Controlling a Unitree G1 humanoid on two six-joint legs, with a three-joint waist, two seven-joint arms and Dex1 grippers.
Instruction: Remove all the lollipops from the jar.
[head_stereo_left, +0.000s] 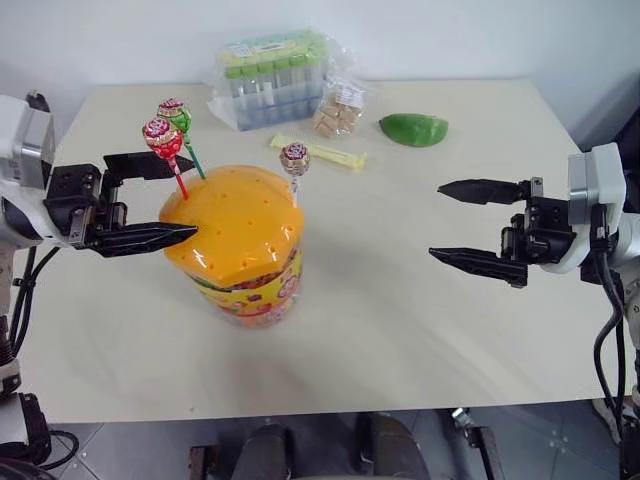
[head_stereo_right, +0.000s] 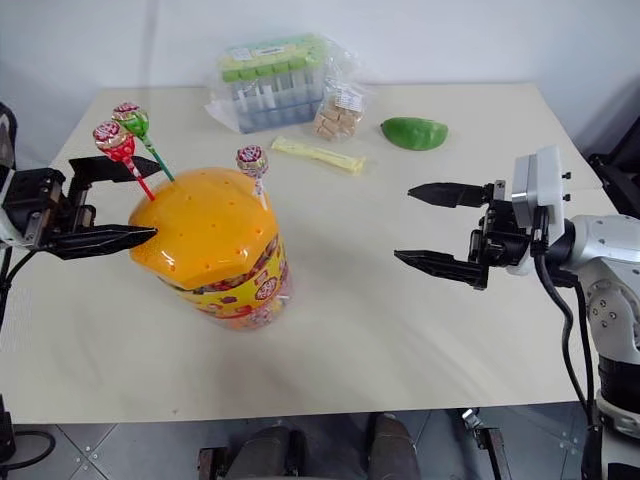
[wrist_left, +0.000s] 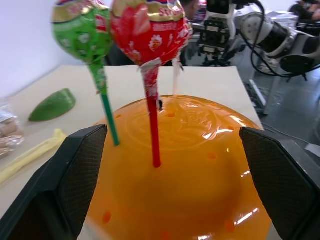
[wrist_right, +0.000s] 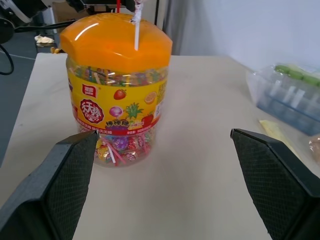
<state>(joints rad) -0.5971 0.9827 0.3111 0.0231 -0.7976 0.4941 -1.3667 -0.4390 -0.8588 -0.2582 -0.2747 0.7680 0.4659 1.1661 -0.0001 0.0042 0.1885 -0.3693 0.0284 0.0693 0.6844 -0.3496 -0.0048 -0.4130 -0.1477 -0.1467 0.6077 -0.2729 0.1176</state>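
The jar (head_stereo_left: 245, 250) stands left of the table's middle, a clear tub with a domed orange lid and a yellow-red label. Three lollipops stick up from the lid's holes: a red one (head_stereo_left: 162, 135), a green one (head_stereo_left: 174, 112) and a pinkish-brown one on a white stick (head_stereo_left: 294, 157). My left gripper (head_stereo_left: 165, 202) is open at the lid's left side, its fingers (wrist_left: 75, 175) either side of the red and green sticks without touching them. My right gripper (head_stereo_left: 460, 222) hangs open over the table to the right of the jar, facing it, nothing between its fingers.
At the back of the table (head_stereo_left: 420, 320) lie a bag of green-capped tubes (head_stereo_left: 270, 75), a small bag of biscuits (head_stereo_left: 338, 108), a long pale yellow packet (head_stereo_left: 320, 152) and a green pouch (head_stereo_left: 414, 128). Bare tabletop lies between the jar and my right gripper.
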